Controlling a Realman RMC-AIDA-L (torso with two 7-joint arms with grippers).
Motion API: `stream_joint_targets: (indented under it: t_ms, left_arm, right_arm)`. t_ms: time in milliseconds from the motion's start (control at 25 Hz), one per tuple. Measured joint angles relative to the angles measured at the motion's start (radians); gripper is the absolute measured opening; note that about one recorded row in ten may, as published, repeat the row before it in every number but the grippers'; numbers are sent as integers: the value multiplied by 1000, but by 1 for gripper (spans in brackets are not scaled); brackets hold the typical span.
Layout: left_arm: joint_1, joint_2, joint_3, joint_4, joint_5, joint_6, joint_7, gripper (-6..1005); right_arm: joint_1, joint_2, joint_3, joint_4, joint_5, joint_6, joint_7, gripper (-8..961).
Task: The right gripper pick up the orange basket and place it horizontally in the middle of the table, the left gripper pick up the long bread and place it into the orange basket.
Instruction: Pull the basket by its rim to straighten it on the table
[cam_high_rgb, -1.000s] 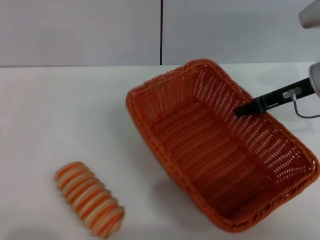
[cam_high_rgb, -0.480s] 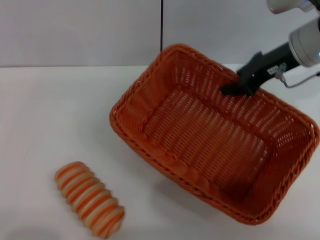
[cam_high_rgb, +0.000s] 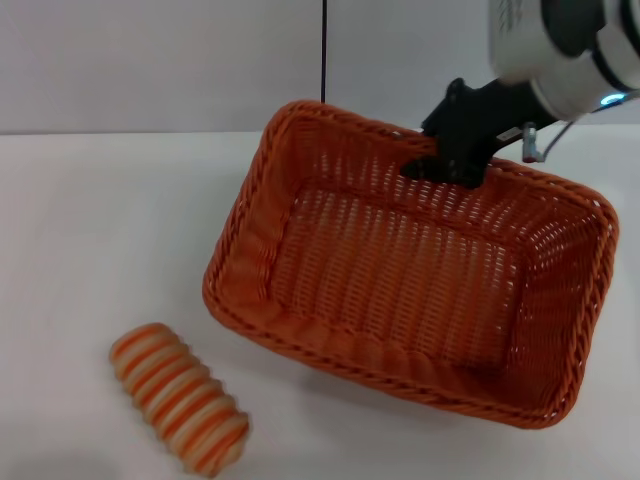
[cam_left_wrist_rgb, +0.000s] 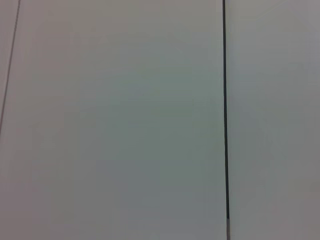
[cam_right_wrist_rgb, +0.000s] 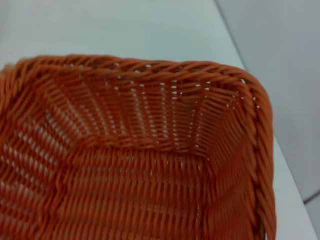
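The orange basket (cam_high_rgb: 400, 280) hangs tilted above the white table (cam_high_rgb: 90, 230), right of centre in the head view. My right gripper (cam_high_rgb: 440, 160) is shut on the basket's far long rim, with one black finger inside the wall. The basket's empty woven inside (cam_right_wrist_rgb: 125, 165) fills the right wrist view. The long bread (cam_high_rgb: 178, 396), striped orange and cream, lies on the table at the front left, well apart from the basket. The left gripper is out of view; the left wrist view holds only a pale wall.
A grey wall with a dark vertical seam (cam_high_rgb: 323, 50) stands behind the table. Bare tabletop stretches along the left side and between the bread and the basket.
The right gripper has lifted the basket, carried it leftward and turned it closer to crosswise. The bread has not moved.
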Motion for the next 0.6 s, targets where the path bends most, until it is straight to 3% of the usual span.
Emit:
stream_joint_targets:
  t_ms: [600]
  left_arm:
    - [14, -3, 2, -2, 2, -7, 7, 813]
  right_arm:
    - [25, 7, -238, -18, 85, -125, -157, 168]
